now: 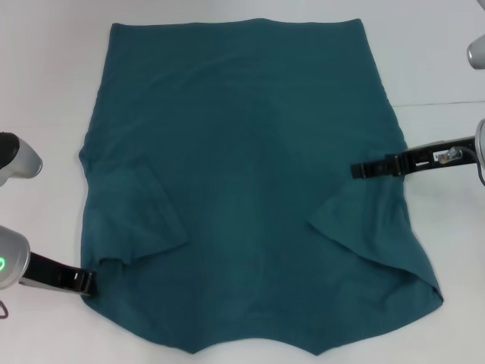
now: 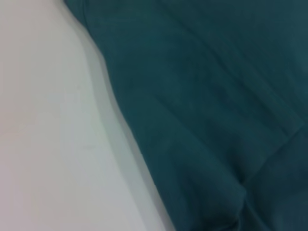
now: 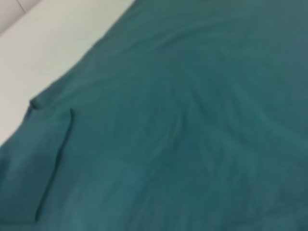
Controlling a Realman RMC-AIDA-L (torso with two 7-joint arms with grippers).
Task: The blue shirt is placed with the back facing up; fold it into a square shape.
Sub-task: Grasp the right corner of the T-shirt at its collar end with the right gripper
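Head view shows the blue shirt (image 1: 250, 182) spread flat across the middle of the white table (image 1: 45, 91), plain side up, hem at the far edge and collar end nearest the robot. Both sleeves are already turned in over the body, one flap on each side, which judging by the task squares off the outline before the long folds. The left gripper (image 1: 79, 281) sits low at the shirt's near left corner, touching the cloth edge, likely placed to catch that corner. The right gripper (image 1: 371, 168) reaches in over the right side seam, about halfway up the shirt, just above the folded sleeve. Whether either gripper's fingers are apart or pinching cloth, I cannot tell. Both wrist views show only teal fabric and bare table beside it.
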